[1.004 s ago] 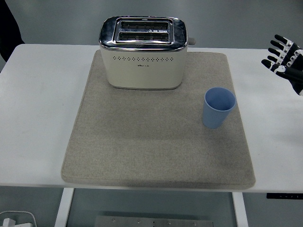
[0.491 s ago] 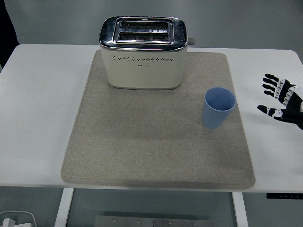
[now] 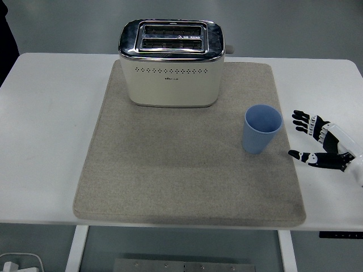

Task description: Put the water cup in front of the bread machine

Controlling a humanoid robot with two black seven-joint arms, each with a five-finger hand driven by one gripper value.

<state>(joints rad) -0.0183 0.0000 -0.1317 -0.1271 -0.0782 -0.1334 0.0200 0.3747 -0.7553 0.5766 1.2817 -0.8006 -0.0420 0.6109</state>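
A light blue water cup (image 3: pixel 262 129) stands upright on the right side of a grey mat (image 3: pixel 187 170). A cream and chrome bread machine (image 3: pixel 171 62) stands at the back of the mat, left of and behind the cup. My right hand (image 3: pixel 309 139) comes in from the right edge, low over the table, just right of the cup and a short gap from it. Its fingers are spread open toward the cup and hold nothing. The left arm is out of view.
The white table (image 3: pixel 45 130) extends beyond the mat on both sides. The mat area in front of the bread machine is bare. A dark shape of a person shows at the top left corner.
My right hand has come down from the upper right and moved left toward the cup, still open. The cup and the bread machine have not moved.
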